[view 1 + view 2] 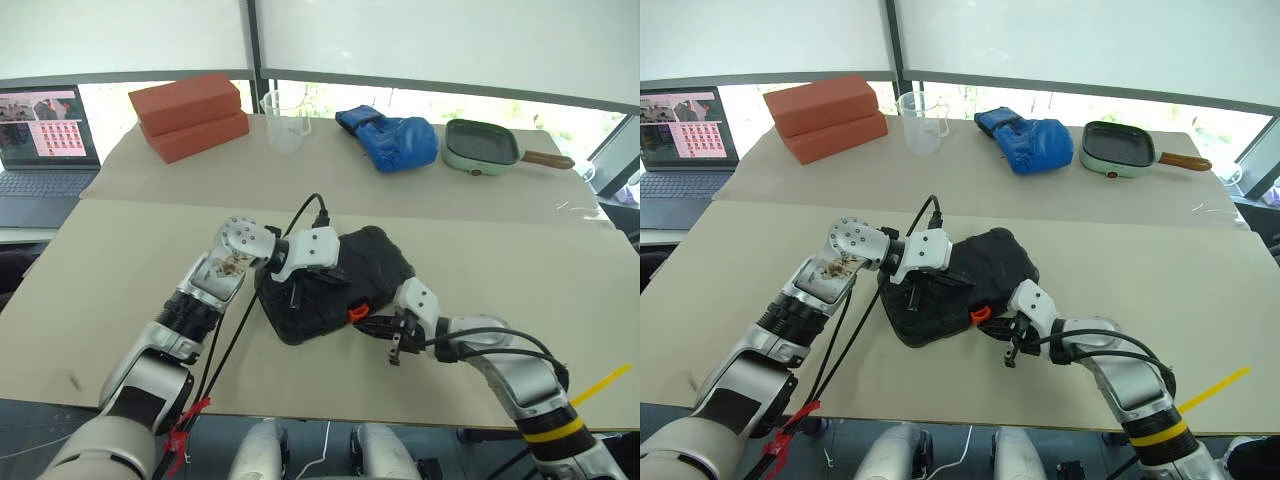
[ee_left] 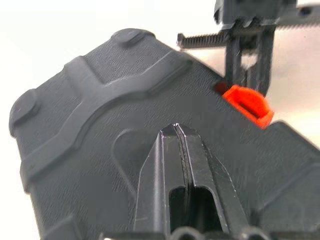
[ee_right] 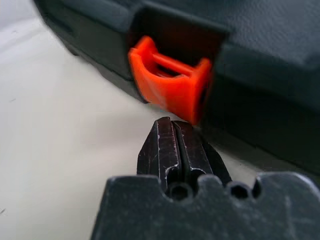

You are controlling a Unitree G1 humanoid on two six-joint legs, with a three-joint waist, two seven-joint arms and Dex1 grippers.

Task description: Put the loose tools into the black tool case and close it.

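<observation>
Head views: the black tool case (image 1: 335,285) lies lid-up, closed, mid-table, the left gripper (image 1: 298,293) resting on its lid. Left wrist: fingers (image 2: 176,150) clenched, empty, on the lid. Right wrist: right gripper (image 3: 173,131) clenched, empty, just below the orange latch (image 3: 172,85).

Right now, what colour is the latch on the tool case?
Bright orange latch, set against the black tool case; the right wrist view shows it best.
</observation>
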